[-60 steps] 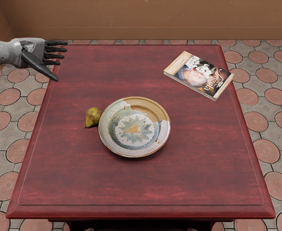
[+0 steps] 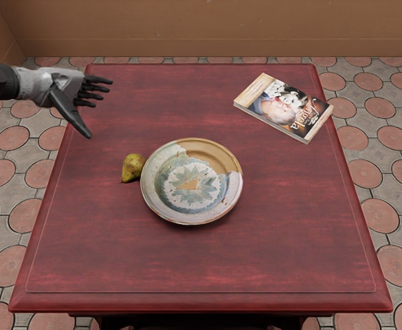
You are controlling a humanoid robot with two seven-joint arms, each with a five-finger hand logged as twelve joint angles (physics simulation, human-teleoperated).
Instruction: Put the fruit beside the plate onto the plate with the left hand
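While the left hand point(image 2: 71, 89) is hovering over the table's point(image 2: 290, 227) far-left corner, fingers spread wide and holding nothing, the pear point(image 2: 132, 167) is lying well apart from the fingertips, nearer the camera, just beside the plate's point(image 2: 222, 159) left rim.

Book point(image 2: 283, 107) on red table's point(image 2: 290, 227) far-right corner

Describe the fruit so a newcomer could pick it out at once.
On the red table, find the patterned plate near the middle. Right beside its left rim lies a small yellow-green pear, the only fruit; the book lies far off by the right rear corner.
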